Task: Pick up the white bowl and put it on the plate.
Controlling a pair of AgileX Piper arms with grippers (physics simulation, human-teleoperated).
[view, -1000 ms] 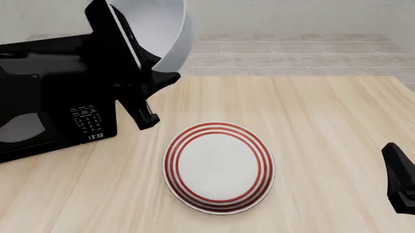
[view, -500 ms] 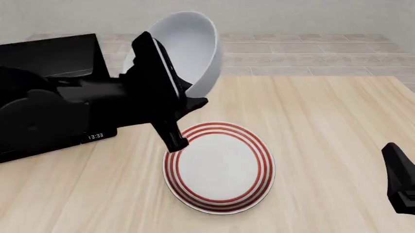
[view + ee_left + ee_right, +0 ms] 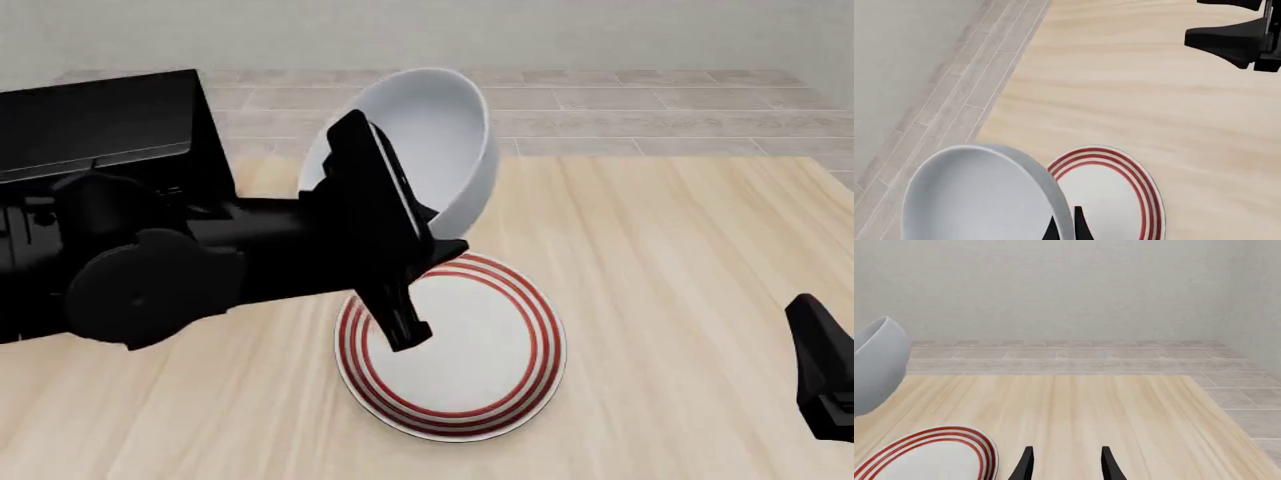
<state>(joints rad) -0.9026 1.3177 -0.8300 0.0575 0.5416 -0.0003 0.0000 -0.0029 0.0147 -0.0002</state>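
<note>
Glossy white and tipped steeply on its side, the one plain round deep bowl (image 3: 434, 150) hangs in the air above the far-left edge of the one flat round plate with three red rings (image 3: 461, 375), not touching it. The left claw (image 3: 400, 255) pinches the bowl's rim, one finger inside and one outside, as the left wrist view confirms. The plate lies flat on the pale wooden worktop (image 3: 667, 250). One black microwave oven (image 3: 100, 125) sits at the far left, behind the left arm. The right claw (image 3: 1065, 465) hovers low over bare wood at the right, its two fingers spread apart, gripping nothing.
</note>
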